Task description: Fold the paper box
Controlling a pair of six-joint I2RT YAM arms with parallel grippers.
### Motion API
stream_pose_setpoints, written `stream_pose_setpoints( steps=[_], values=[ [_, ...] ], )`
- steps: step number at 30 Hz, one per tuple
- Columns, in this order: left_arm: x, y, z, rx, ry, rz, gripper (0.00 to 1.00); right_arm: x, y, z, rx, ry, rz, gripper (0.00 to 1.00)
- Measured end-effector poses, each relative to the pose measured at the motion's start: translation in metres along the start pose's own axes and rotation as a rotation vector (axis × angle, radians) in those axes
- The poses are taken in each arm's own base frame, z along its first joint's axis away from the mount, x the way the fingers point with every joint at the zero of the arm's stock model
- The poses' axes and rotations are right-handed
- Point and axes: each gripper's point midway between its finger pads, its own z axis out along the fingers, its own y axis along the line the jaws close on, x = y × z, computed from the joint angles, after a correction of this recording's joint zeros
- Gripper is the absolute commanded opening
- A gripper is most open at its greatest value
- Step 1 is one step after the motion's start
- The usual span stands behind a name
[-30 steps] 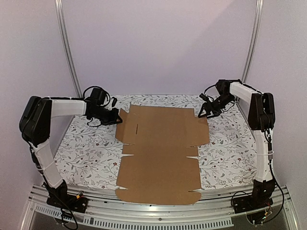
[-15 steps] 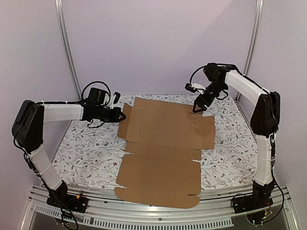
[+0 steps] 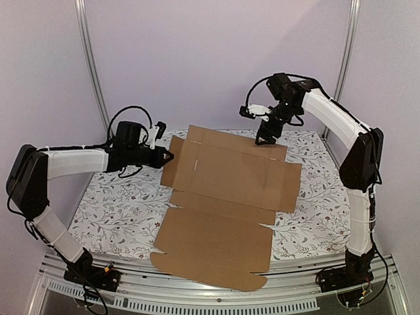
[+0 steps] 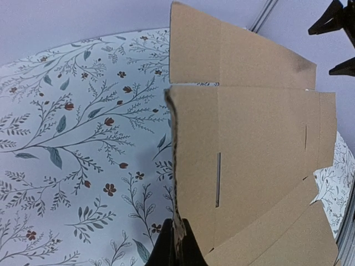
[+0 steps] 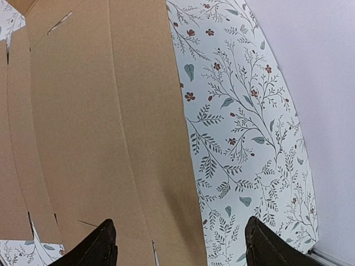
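Right gripper (image 3: 264, 136) swung up off the far edge, jaws apart, left gripper (image 3: 164, 156) pinched on a flap of the paper box (image 3: 223, 190) on the floral table (image 3: 111, 197), so w/ one grip it could skew.

Looks like a robotics lab booth: bare pale walls (image 3: 216, 59), aluminium frame posts (image 3: 92, 65), robot arms (image 3: 72, 161) bolted to a rail (image 3: 210, 289) along the cloth-covered worktop's (image 3: 118, 210) near edge.

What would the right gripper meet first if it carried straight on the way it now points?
Most likely the paper box: the open right gripper points down at its outer edge, where cardboard borders the floral tablecloth. Depth is unclear, so it could just miss and meet the tablecloth instead.
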Motion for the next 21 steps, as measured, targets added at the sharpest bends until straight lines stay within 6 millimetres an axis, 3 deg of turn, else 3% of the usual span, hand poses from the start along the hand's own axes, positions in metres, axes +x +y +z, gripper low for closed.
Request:
stream_pose_setpoints(
  steps=[5, 11, 17, 21],
  values=[
    [-0.016, -0.016, -0.012, 0.016, -0.069, 0.072, 0.00, -0.009, 0.000, -0.008, -0.006, -0.036, -0.015, 0.71],
    [-0.019, -0.026, -0.014, 0.009, -0.103, 0.136, 0.00, -0.017, 0.016, -0.007, -0.093, -0.063, -0.028, 0.53],
    [-0.021, -0.025, -0.022, -0.035, -0.135, 0.183, 0.00, -0.013, 0.033, -0.007, -0.177, -0.059, -0.023, 0.38],
    [-0.027, -0.021, -0.031, -0.086, -0.176, 0.216, 0.00, -0.012, 0.038, -0.008, -0.202, -0.057, -0.023, 0.33]
  ],
)
